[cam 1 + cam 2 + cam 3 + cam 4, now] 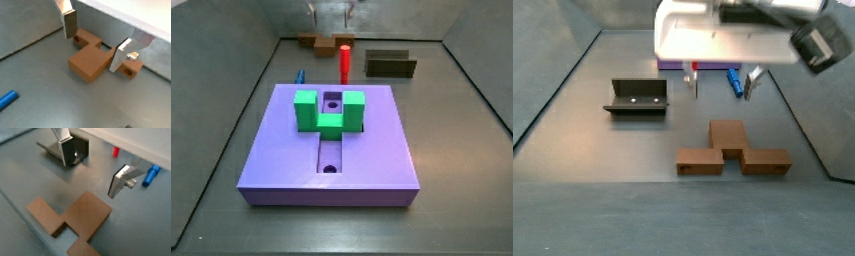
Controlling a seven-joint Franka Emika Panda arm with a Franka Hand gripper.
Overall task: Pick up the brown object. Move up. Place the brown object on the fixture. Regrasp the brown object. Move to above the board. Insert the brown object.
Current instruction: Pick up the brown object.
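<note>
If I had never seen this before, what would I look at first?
Probably the big purple board in the middle of the floor, with a bright green block sitting on it and a red peg standing just behind. Next, the brown object lying flat on the grey floor. The gripper hangs open above the floor, near the brown object, holding nothing.

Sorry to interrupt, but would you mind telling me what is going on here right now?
A one-armed robot is about to pick up the brown object, which lies untouched on the grey floor. The gripper hangs open just above it, holding nothing. The fixture stands bare nearby. The board, carrying a green block, waits further off, with a red peg beyond it.
</note>
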